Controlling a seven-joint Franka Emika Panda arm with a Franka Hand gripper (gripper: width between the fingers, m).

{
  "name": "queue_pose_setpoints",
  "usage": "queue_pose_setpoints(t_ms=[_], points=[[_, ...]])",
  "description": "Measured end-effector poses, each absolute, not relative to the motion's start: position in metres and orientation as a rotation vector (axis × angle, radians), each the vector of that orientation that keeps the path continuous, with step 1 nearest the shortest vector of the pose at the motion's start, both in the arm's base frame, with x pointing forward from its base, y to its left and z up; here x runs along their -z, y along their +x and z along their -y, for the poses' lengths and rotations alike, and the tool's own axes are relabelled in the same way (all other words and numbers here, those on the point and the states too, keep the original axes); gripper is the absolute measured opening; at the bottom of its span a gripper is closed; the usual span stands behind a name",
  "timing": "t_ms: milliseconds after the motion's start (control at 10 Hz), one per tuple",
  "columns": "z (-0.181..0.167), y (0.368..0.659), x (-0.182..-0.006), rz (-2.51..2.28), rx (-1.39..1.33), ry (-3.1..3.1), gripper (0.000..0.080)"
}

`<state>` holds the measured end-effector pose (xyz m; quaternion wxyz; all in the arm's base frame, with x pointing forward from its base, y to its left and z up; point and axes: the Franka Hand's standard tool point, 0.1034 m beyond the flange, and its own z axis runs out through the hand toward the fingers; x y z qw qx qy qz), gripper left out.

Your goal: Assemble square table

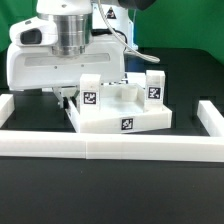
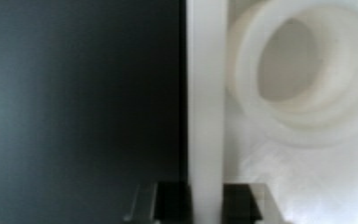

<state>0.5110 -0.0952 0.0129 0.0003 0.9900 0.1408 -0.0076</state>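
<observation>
Two tagged leg blocks [image 1: 90, 97] stand upright on the square tabletop [image 1: 110, 120]; the gripper [image 2: 197, 203] is clamped on its thin edge beside a round hole [image 2: 300, 60].

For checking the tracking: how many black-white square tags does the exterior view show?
3. One on the leg block at the exterior view's left, one on the leg block at its right, one on the front edge of the slab. Others may be hidden.
</observation>
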Motion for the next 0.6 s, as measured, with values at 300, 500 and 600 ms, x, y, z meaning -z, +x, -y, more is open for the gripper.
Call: queue_pose_setpoints(t_ms=[300,500,600], points=[[0.095,0.511,-0.013,-0.444,0.024,3.109,0.0061],[0.088,0.514,-0.015,-0.59,0.079,3.104,0.0061],[0.084,0.521,-0.015,-0.818,0.078,3.053,0.0061]])
